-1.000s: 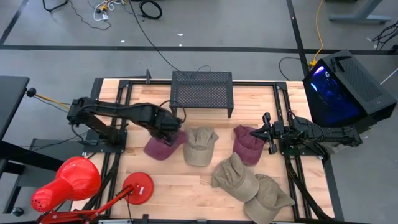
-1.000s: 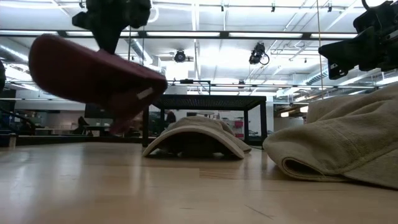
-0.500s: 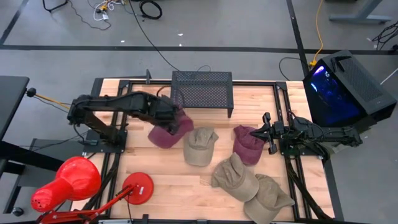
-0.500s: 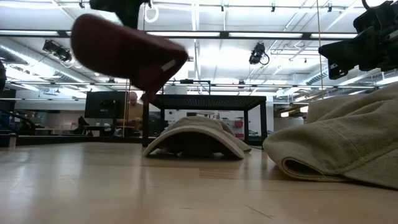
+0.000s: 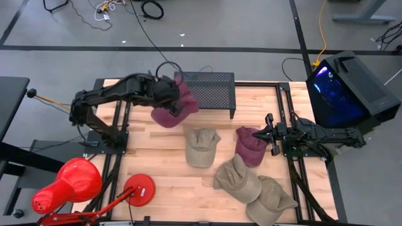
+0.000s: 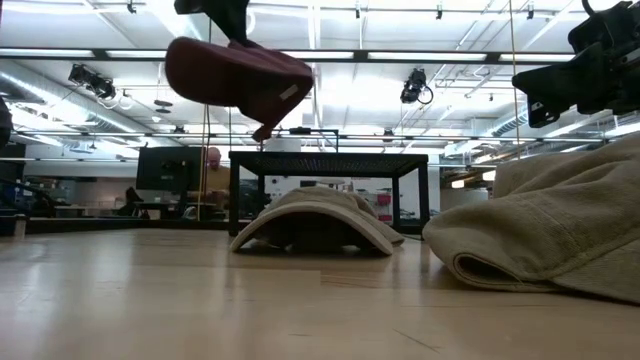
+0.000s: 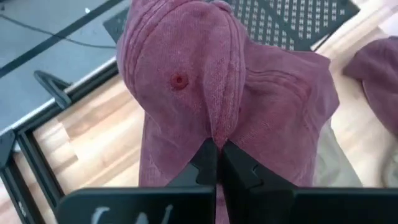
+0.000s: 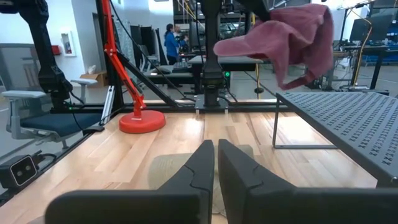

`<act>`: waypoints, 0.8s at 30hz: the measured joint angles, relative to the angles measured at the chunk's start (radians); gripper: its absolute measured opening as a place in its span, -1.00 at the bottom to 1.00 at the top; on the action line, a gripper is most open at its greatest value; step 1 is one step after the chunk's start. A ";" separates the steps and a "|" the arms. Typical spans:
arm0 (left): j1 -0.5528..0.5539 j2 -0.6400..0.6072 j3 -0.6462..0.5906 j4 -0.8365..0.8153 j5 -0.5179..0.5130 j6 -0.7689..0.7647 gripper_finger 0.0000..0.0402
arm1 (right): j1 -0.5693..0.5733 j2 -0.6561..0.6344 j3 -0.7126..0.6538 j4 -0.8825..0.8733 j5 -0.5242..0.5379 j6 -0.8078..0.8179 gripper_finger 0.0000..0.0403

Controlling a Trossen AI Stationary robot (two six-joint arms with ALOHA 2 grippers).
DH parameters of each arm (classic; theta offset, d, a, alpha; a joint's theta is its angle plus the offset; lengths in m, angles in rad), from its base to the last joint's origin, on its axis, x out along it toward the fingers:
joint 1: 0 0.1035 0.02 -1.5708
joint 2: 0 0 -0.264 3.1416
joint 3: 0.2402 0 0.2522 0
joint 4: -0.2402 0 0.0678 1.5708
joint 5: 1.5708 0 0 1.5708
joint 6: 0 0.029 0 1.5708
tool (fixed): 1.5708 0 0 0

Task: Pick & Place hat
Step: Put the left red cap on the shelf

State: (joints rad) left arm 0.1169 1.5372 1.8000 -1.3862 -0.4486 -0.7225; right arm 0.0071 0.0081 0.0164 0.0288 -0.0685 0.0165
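the left gripper (image 5: 171,100) is pinching a fold of the maroon hat (image 5: 174,108) between its pressed-together fingers (image 7: 205,163), and the hat is hanging in the air, clear of the wood, near the far edge of the tabletop (image 5: 137,160) and just at the left end of the black mesh rack (image 5: 207,90). the left arm is reaching out long from its base at the left edge, elbow raised, wrist dipping toward the rack. in the low view the hat (image 6: 238,76) is dangling above the rack's top. below and nearer, a tan hat (image 5: 201,147) is lying on the wood. the right gripper (image 5: 269,132) is waiting at the right edge, fingers (image 8: 200,165) pressed together on nothing, just beside a second maroon hat (image 5: 250,145).
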 joint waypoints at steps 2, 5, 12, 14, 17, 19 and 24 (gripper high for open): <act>0.015 0.000 0.000 0.017 -0.001 0.010 -0.97 | 0.000 0.000 0.000 0.000 0.000 0.000 -0.87; 0.032 0.000 0.000 0.053 -0.025 0.003 -0.97 | 0.000 0.000 0.000 0.000 0.000 0.000 -0.87; 0.049 0.000 0.000 0.101 -0.132 -0.133 -0.97 | 0.000 0.000 0.000 0.000 0.000 0.000 -0.87; 0.049 0.000 0.000 0.103 -0.148 -0.178 -0.97 | 0.000 0.000 0.000 0.000 0.000 0.000 -0.87; 0.049 0.001 0.000 0.103 -0.190 -0.266 -0.97 | 0.000 0.000 0.000 0.000 0.000 0.000 -0.87; 0.049 0.002 0.000 0.104 -0.216 -0.316 -0.97 | 0.000 0.000 0.000 0.000 0.000 0.000 -0.87; 0.056 0.041 0.001 0.129 -0.275 -0.410 -0.97 | 0.000 0.000 0.000 0.000 0.000 0.000 -0.87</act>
State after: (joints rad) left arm 0.1733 1.5782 1.8008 -1.2571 -0.7240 -1.1326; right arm 0.0071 0.0078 0.0166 0.0288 -0.0685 0.0166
